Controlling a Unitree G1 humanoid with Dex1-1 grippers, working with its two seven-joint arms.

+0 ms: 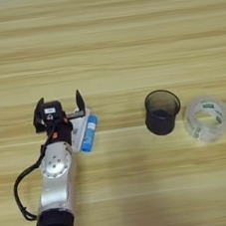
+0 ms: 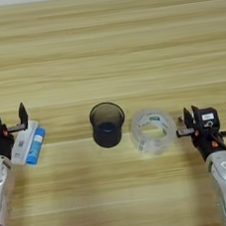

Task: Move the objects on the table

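Observation:
A wide ring of clear tape (image 2: 153,131) with a white-and-green label inside lies on the wooden table (image 2: 105,46), just right of a dark cup (image 2: 107,124). My right gripper (image 2: 190,116) sits close beside the tape's right side, fingers together with nothing between them, and its metal rail tip nearly touches the ring. My left gripper (image 1: 59,109) stands open at the left. Its right finger (image 1: 79,101) is at the far end of a white packet (image 1: 78,131), which has a blue tube (image 1: 90,133) lying along it.
The dark cup stands upright in the middle, about a finger's width from the tape. A black cable (image 1: 19,194) loops beside the left forearm. The far half of the table is bare wood.

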